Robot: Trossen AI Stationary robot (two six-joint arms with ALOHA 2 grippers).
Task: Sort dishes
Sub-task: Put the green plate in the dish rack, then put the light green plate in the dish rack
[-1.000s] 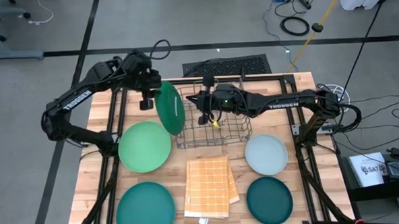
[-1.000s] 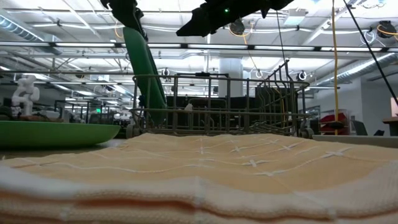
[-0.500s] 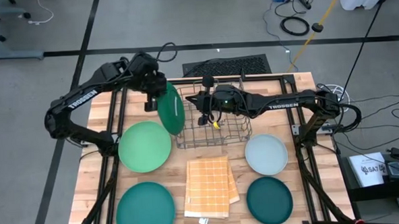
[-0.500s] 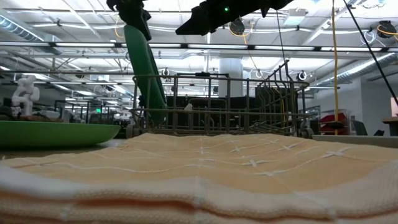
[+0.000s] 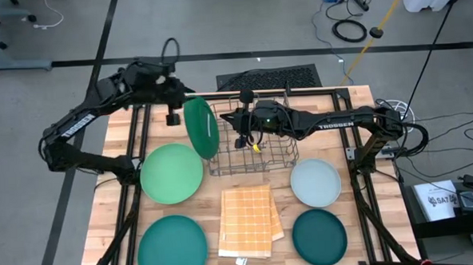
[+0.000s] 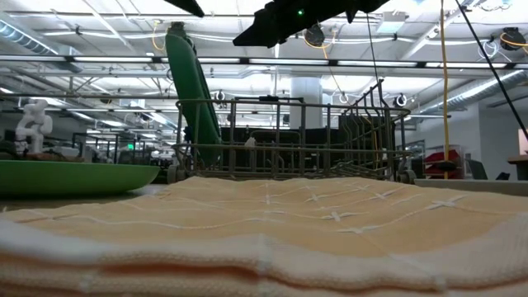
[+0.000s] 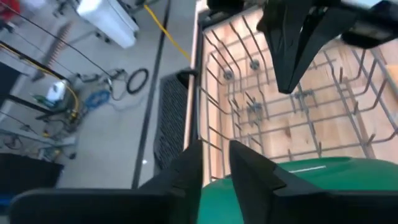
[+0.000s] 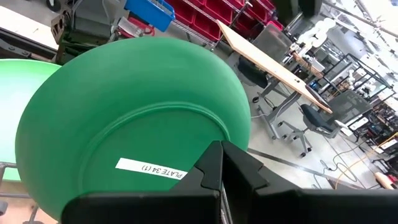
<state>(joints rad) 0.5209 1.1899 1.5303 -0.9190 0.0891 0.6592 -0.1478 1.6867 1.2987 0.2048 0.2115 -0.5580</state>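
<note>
A mid green plate stands on edge at the left end of the grey wire rack. Its lower rim sits between the wires and its top leans toward the table's left. My left gripper is just above and to the far left of the plate's top rim, open by a narrow gap with nothing in it. My right gripper reaches over the rack from the right. It is shut, pointing at the plate's labelled underside and a little short of it.
A light green plate and a teal plate lie flat on the table's left. A pale blue-grey plate and a dark teal plate lie on its right. The orange checked cloth lies at the near middle.
My left gripper has come off the mid green plate's top rim, going up and back toward the table's far left corner. The plate stays standing on edge in the rack.
</note>
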